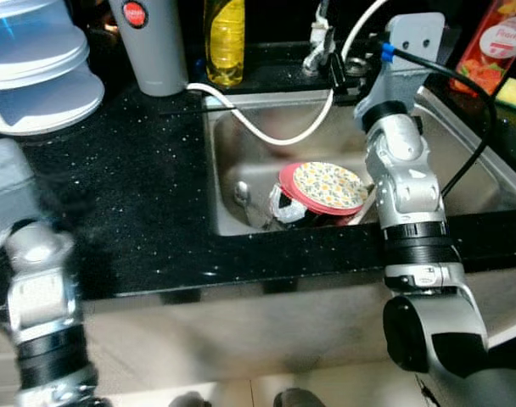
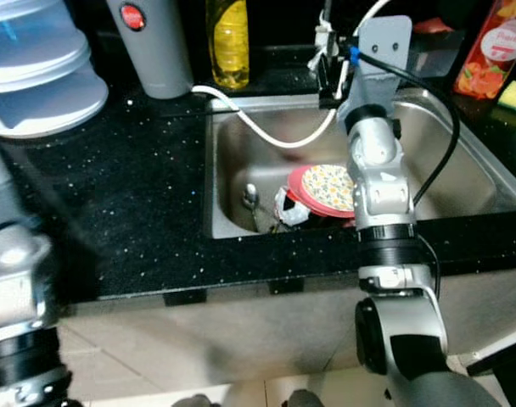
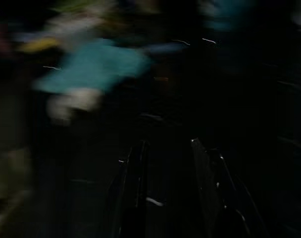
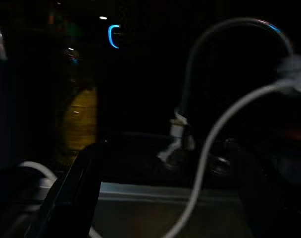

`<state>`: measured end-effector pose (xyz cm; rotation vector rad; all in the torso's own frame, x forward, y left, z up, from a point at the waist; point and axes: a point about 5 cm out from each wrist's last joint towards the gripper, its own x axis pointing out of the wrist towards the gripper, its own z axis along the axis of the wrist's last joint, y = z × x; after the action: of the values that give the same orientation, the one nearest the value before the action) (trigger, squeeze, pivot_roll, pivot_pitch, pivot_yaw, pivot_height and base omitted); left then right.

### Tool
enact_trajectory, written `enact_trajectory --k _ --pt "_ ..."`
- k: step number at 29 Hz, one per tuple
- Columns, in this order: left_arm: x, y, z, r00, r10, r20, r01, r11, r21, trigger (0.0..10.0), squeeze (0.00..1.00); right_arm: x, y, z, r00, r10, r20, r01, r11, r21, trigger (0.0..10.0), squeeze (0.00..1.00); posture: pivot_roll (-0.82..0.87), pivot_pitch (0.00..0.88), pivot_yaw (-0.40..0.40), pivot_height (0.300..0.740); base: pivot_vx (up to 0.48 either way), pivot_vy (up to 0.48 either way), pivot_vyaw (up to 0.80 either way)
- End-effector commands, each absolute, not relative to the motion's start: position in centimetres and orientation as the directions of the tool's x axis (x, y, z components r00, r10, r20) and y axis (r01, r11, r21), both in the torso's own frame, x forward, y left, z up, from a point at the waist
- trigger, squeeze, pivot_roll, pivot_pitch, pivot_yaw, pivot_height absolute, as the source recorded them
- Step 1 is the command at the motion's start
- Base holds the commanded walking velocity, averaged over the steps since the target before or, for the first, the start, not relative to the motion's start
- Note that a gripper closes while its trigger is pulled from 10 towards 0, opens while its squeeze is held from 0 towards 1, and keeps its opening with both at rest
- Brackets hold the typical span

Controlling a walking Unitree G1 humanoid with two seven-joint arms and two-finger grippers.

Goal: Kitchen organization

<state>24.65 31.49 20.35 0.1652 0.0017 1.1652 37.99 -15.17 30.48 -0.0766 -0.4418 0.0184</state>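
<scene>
Reaching over the sink [image 1: 462, 161], right arm [image 1: 402, 178] extends toward faucet [image 4: 182, 134].

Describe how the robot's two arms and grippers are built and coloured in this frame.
The right arm is made of rounded silver-grey segments joined by black ribbed collars, with a flat grey bracket with two holes at the wrist. A black cable with a blue connector loops along it. The right gripper's fingers are long and black. The left arm has the same silver shells and black collar, blurred here.
</scene>
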Motion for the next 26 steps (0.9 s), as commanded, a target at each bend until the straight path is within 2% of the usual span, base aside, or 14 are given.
enact_trajectory --k 1,2,6,9,11,12,13,14,15,18,20,21,22,26 --pt "23.1 33.0 21.1 0.29 0.945 0.155 -0.952 0.268 0.146 10.0 0.0 38.1 -14.9 30.7 0.901 0.045 0.432 -0.016 0.997 -0.072 10.0 0.0 0.14 0.044 -0.036 0.74 0.0 0.0 0.0" --pt "22.5 33.7 21.4 0.253 0.952 0.172 -0.961 0.228 0.154 10.0 0.0 38.2 -14.9 30.7 0.901 0.048 0.431 -0.018 0.997 -0.072 10.0 0.0 0.14 0.046 -0.04 0.74 0.0 0.0 0.0" --pt "21.8 34.7 21.7 0.216 0.957 0.194 -0.968 0.184 0.172 10.0 0.0 38.2 -14.8 30.7 0.903 0.053 0.427 -0.024 0.997 -0.075 10.0 0.0 0.14 0.048 -0.044 0.74 0.0 0.0 0.0" --pt "20.5 36.5 22.0 0.157 0.966 0.204 -0.978 0.123 0.17 10.0 0.0 38.2 -14.8 30.5 0.904 0.06 0.422 -0.029 0.997 -0.078 10.0 0.0 0.14 0.052 -0.046 0.74 0.0 0.0 0.0" --pt "19.2 37.6 22.0 0.098 0.977 0.189 -0.988 0.072 0.136 10.0 0.0 38.3 -14.8 30.4 0.905 0.062 0.42 -0.031 0.996 -0.079 10.0 0.0 0.14 0.052 -0.046 0.74 0.0 0.0 0.0" --pt "19.2 37.6 22.0 0.098 0.977 0.189 -0.988 0.072 0.136 10.0 0.0 38.3 -14.8 30.4 0.905 0.062 0.42 -0.031 0.996 -0.079 10.0 0.0 0.14 0.052 -0.046 0.74 0.0 0.0 0.0" --pt "18.2 38.2 21.4 0.046 0.99 0.13 -0.997 0.037 0.071 10.0 0.0 38.3 -14.8 30.3 0.908 0.063 0.415 -0.032 0.996 -0.08 10.0 0.0 0.14 0.058 -0.054 0.74 0.0 0.0 0.0" --pt "17.9 38.3 21.2 0.031 0.993 0.111 -0.998 0.026 0.049 10.0 0.0 38.3 -14.8 30.3 0.908 0.064 0.414 -0.033 0.996 -0.081 10.0 0.0 0.14 0.058 -0.054 0.74 0.0 0.0 0.0" --pt "17.9 38.3 21.2 0.031 0.993 0.111 -0.998 0.026 0.049 10.0 0.0 38.3 -14.8 30.3 0.908 0.064 0.414 -0.033 0.996 -0.081 10.0 0.0 0.14 0.058 -0.054 0.74 0.0 0.0 0.0" --pt "18.0 38.5 20.4 0.049 0.999 -0.006 -0.994 0.048 -0.096 10.0 0.0 38.4 -14.8 30.3 0.909 0.074 0.411 -0.041 0.995 -0.088 10.0 0.0 0.14 0.066 -0.066 0.74 0.0 0.0 0.0" --pt "18.4 38.5 20.0 0.09 0.993 -0.075 -0.98 0.074 -0.187 10.0 0.0 38.4 -14.7 30.3 0.909 0.077 0.41 -0.044 0.995 -0.09 10.0 0.0 0.14 0.068 -0.071 0.74 0.0 0.0 0.0" --pt "18.4 38.5 20.0 0.09 0.993 -0.075 -0.98 0.074 -0.187 10.0 0.0 38.4 -14.7 30.3 0.909 0.077 0.41 -0.044 0.995 -0.09 10.0 0.0 0.14 0.068 -0.071 0.74 0.0 0.0 0.0" --pt "18.9 38.3 20.0 0.122 0.985 -0.125 -0.967 0.09 -0.239 10.0 0.0 38.4 -14.6 30.4 0.908 0.08 0.411 -0.046 0.995 -0.092 10.0 0.0 0.14 0.068 -0.071 0.74 0.0 0.0 0.0" --pt "19.6 38.1 19.4 0.193 0.95 -0.244 -0.952 0.121 -0.281 10.0 0.0 38.5 -14.6 30.4 0.907 0.083 0.412 -0.049 0.994 -0.093 10.0 0.0 0.14 0.068 -0.072 0.74 0.0 0.0 0.0"
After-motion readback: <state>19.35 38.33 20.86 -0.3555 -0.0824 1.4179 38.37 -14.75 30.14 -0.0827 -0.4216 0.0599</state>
